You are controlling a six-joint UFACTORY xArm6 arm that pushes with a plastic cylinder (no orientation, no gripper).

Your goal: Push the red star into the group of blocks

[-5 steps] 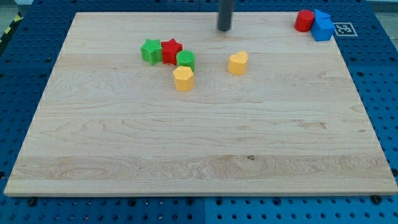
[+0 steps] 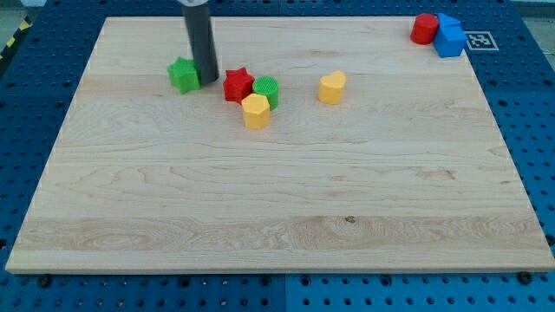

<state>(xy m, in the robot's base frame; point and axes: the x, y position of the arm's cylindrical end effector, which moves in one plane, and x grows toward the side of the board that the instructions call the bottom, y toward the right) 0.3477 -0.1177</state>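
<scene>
A big wooden surface [image 2: 277, 199] fills most of the view. It is light in colour, with long grain lines running from side to side. A small dark spot [image 2: 349, 218] sits in the wood near the view's bottom.

In the surface's corner at the view's top right stands a round red block [image 2: 423, 29]. A blue block [image 2: 450, 41] touches it on the view's right. A second blue piece [image 2: 449, 19] peeks out just behind.

Just beside them is a little black and white tag [image 2: 479, 40].

Under the surface is a blue base [image 2: 538, 130] full of small round holes. A yellow and black stripe [image 2: 13, 43] shows at the view's top left.
</scene>
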